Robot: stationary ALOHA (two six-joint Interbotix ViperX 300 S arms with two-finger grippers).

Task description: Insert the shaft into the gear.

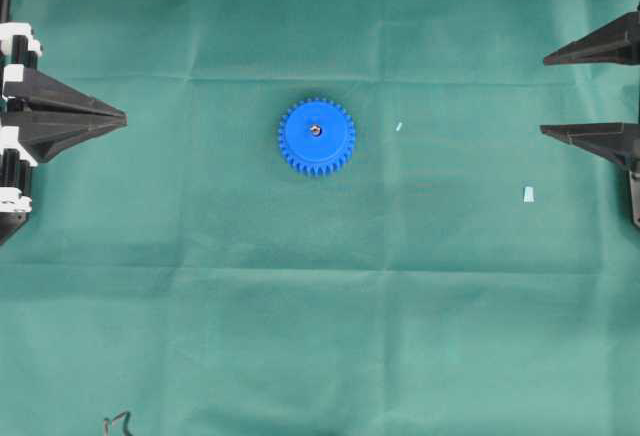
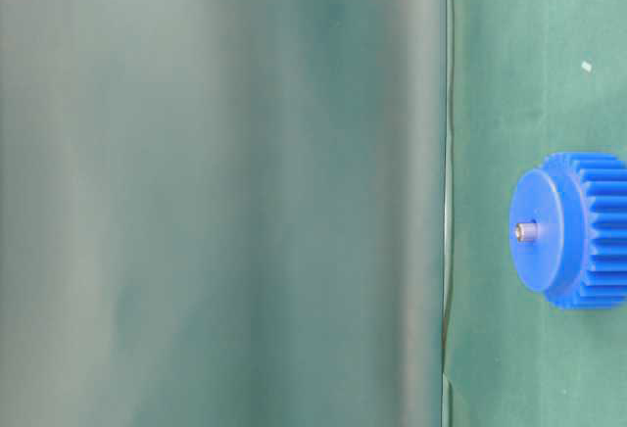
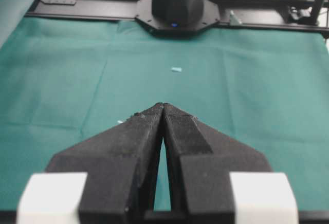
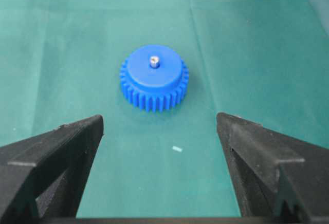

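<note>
The blue gear (image 1: 300, 141) lies flat in the middle of the green cloth, also seen in the right wrist view (image 4: 154, 82) and from table level (image 2: 578, 231). The silvery shaft (image 1: 315, 129) stands upright in its centre hole, its tip poking out above the hub (image 4: 154, 61) (image 2: 526, 232). My left gripper (image 1: 122, 116) rests at the left edge, far from the gear, fingers pressed together with nothing between them (image 3: 163, 104). At the right edge my right gripper (image 1: 544, 94) stands wide open and empty, facing the gear (image 4: 159, 117).
A small whitish chip (image 1: 527, 193) (image 4: 177, 149) lies near the right gripper. A tiny pale speck (image 1: 398, 127) lies right of the gear. The right arm's black base (image 3: 177, 0) stands at the cloth's far edge. A dark cable end (image 1: 118, 421) shows at the front.
</note>
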